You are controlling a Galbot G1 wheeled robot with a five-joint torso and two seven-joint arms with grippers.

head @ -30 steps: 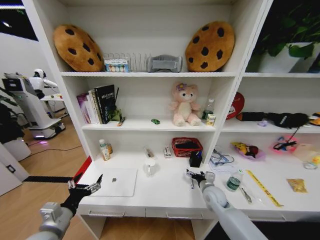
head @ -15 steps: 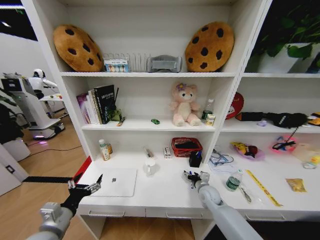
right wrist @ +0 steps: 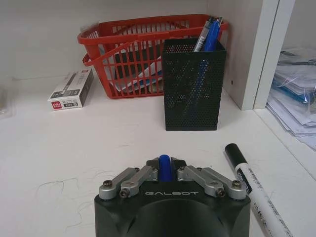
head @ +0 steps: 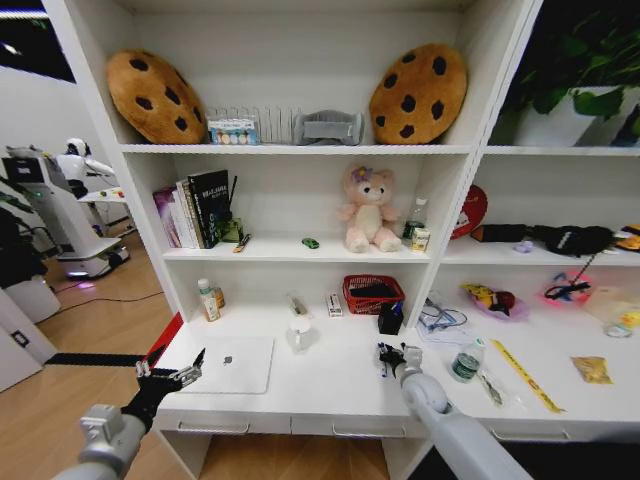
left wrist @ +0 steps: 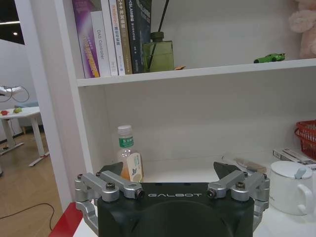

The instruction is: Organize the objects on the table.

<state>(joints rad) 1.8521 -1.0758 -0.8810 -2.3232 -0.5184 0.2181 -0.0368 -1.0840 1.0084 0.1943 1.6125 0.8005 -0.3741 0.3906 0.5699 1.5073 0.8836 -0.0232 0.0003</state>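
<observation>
My right gripper (head: 388,354) hovers over the white table (head: 330,388), shut on a blue pen (right wrist: 164,167) that sticks up between its fingers. Just beyond it stands a black mesh pen holder (right wrist: 193,89) (head: 391,318) with blue pens inside. A white marker with a dark cap (right wrist: 251,190) lies on the table beside the gripper. My left gripper (head: 172,377) (left wrist: 169,171) hangs open at the table's left front corner, next to the closed silver laptop (head: 232,365). A tiny green toy car (head: 311,243) (left wrist: 269,58) sits on the shelf above.
A red mesh basket (right wrist: 129,54) (head: 374,293) and a small box (right wrist: 71,90) stand behind the holder. A white mug (head: 299,333) (left wrist: 291,186) and a bottle (head: 208,298) (left wrist: 129,158) sit at the back left. A shelf upright (right wrist: 254,49) borders the holder. Papers and clutter lie to the right.
My right gripper shifted slightly left and then back, and has now closed on the blue pen in front of the holder. The left arm has not moved.
</observation>
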